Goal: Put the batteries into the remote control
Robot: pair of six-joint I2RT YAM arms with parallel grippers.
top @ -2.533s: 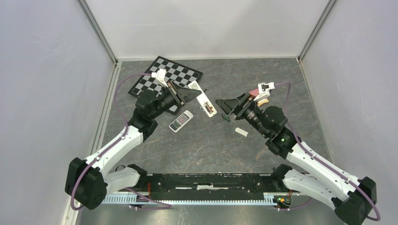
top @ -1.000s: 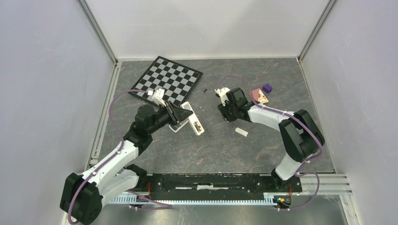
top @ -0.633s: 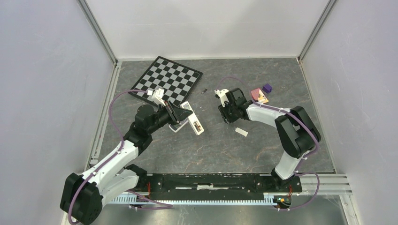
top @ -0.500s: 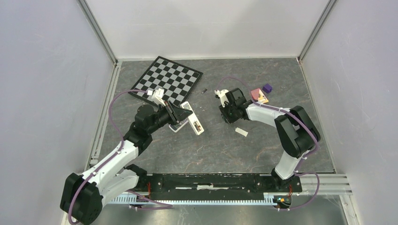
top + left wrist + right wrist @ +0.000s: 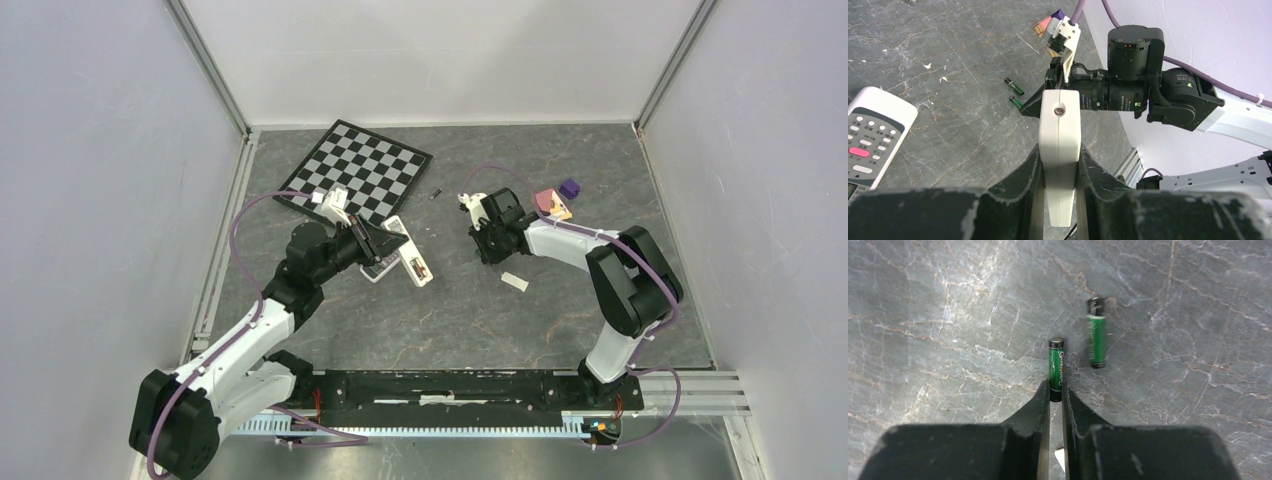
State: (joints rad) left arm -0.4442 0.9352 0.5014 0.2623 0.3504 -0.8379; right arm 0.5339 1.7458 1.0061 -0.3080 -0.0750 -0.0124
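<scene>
1 battery pinched at end by right gripper; 2nd battery just beside, well off table edges; remote control clamped in left gripper; loading judged not yet begun.

Tabletop is showing a matt, veined grey stone-look finish, batteries are gleaming in glossy green wrap, remote is presenting smooth white plastic.

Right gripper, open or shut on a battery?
Shut on the nearer battery: its fingers pinch the near end; the second battery lies free beside it.
</scene>
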